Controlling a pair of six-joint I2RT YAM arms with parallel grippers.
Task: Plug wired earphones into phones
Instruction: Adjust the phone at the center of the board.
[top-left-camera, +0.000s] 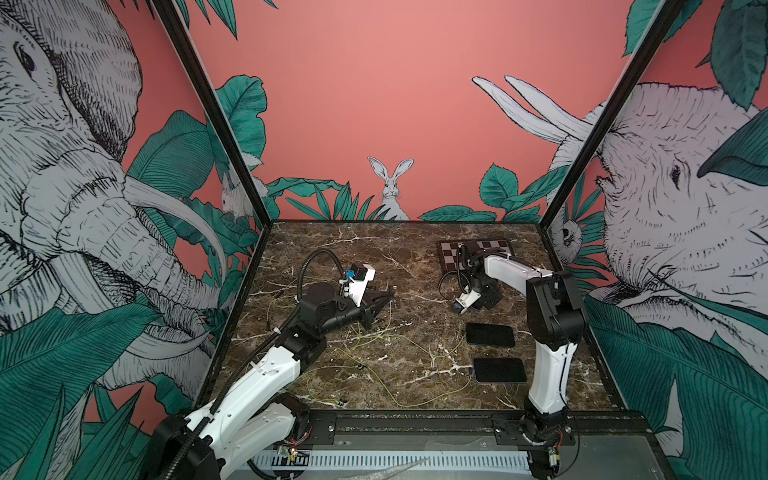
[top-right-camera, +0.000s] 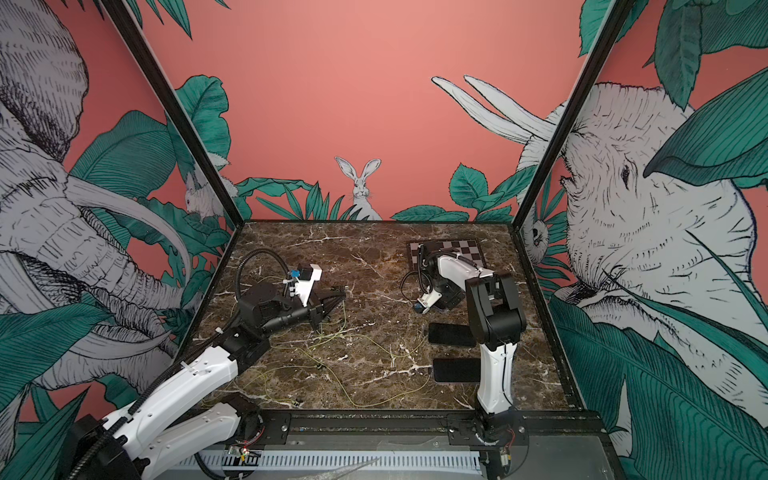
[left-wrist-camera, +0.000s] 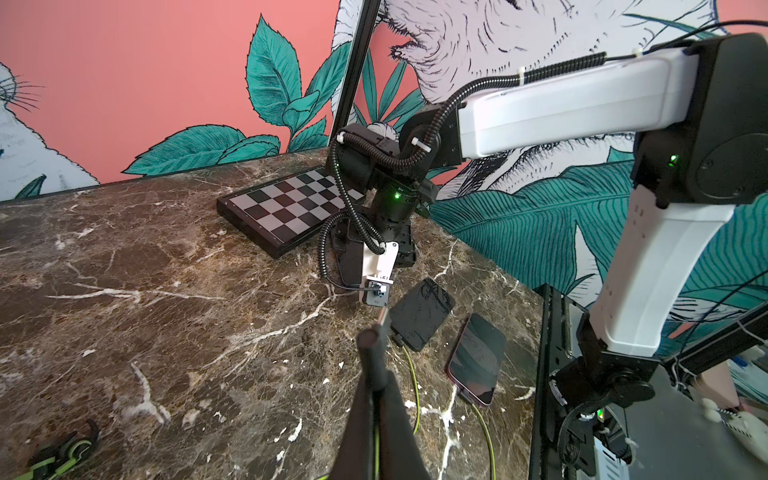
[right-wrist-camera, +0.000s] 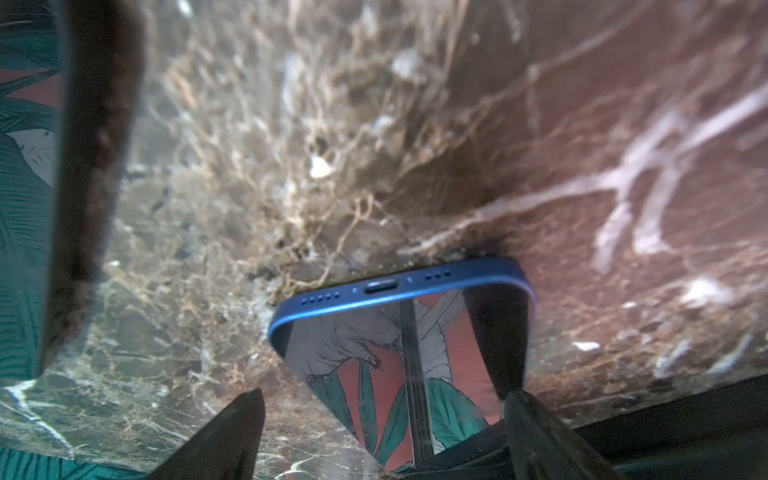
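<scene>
**Left gripper.** The left gripper (left-wrist-camera: 376, 399) has its jaws together, clamped on the dark sleeve of an earphone plug (left-wrist-camera: 384, 322). The plug sticks out past the fingertips with its long axis in line with the fingers. It points across the table (top-left-camera: 332, 249) toward the right arm's side. Its yellow-green cord (left-wrist-camera: 376, 449) runs back between the fingers. The plug is clear of every phone.

**Right gripper.** The right gripper (right-wrist-camera: 385, 392) has its jaws apart, one finger on each side of a blue-edged phone (right-wrist-camera: 399, 291) lying flat on the table. The phone's long axis runs straight out from the gripper. Its short end, with an empty port, faces away from the gripper. Only the right wrist view shows this phone; in both top views the right wrist covers it.

**Count.**
- **Phones:** three. The second phone (top-left-camera: 490, 334) and the third phone (top-left-camera: 500, 370) lie flat beside the right arm, near each other but apart, with their long axes running across the table. The left wrist view shows a cord entering the end of each that faces the left arm.
- **Loose earphones:** the loose earphones (top-left-camera: 374, 345) cross one another mid-table, so an exact count is not possible.
- **Checkerboard plate:** one checkerboard plate (top-left-camera: 478, 251) lies at the far side.
</scene>
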